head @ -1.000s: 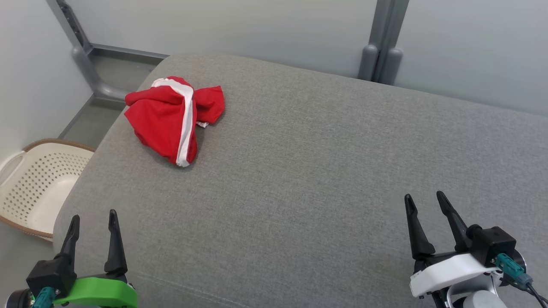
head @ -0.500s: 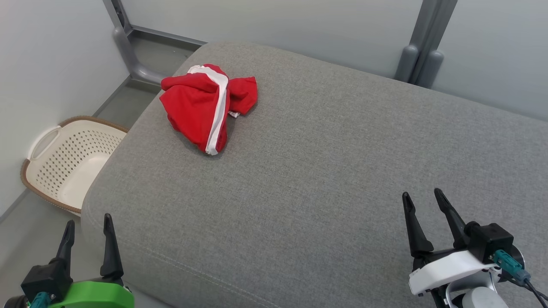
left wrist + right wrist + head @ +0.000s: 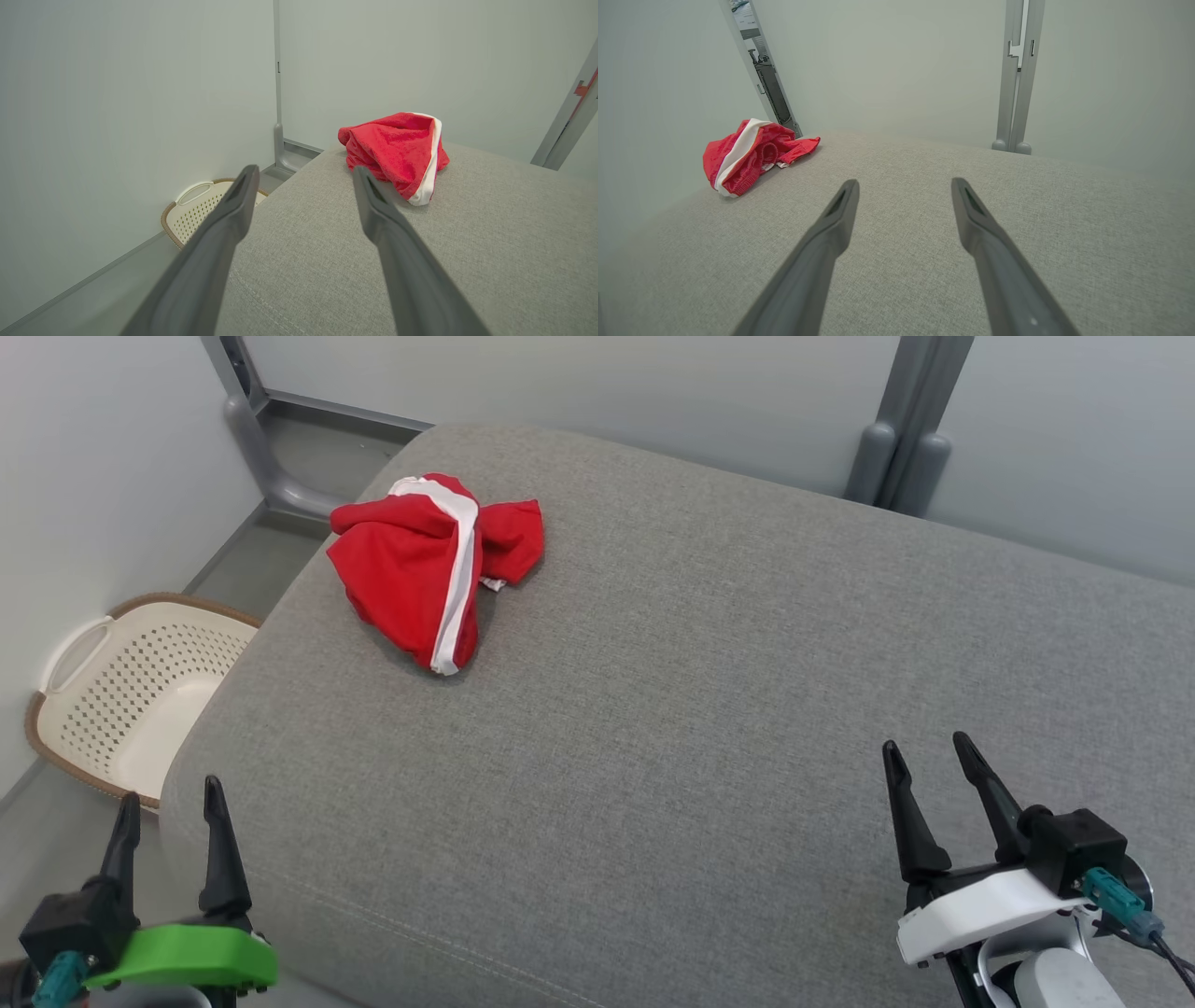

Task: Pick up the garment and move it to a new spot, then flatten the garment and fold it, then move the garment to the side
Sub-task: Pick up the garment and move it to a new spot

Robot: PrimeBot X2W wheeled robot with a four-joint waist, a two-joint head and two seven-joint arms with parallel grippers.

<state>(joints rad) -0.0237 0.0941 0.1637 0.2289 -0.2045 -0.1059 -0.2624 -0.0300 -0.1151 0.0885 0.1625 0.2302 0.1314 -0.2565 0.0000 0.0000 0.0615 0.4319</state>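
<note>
Garment: A red garment (image 3: 425, 565) with a white stripe is seen lying in a crumpled heap on the far left part of the grey cushion (image 3: 700, 709), close to its rounded far left corner.
Garment shape: The cloth is bunched up, neither flattened nor folded. The white stripe is seen running from the far top of the heap down to its near tip, and a small white scrap shows at the right underside.
Left gripper: The left gripper (image 3: 172, 789) is held at the near left, by the near left corner of the cushion. Its two dark fingers are spread apart, and nothing is held between them. The fingers are pointed toward the far side. The garment lies well apart from them, farther away and a little to the right.
Right gripper: The right gripper (image 3: 924, 740) is held at the near right, over the cushion. Its fingers are likewise parted and nothing is gripped. The garment lies well apart from it, to the far left.
Cushion: A woven grey fabric is seen, with a stitched seam along the near edge.
Basket: A cream perforated basket (image 3: 121, 681) with a brown rim is set on the floor, to the left of the cushion and beside the pale wall.
Posts: Grey metal posts are seen at the far side against pale panels, one post (image 3: 247, 439) at the far left and a paired post (image 3: 896, 429) at the far right.
</note>
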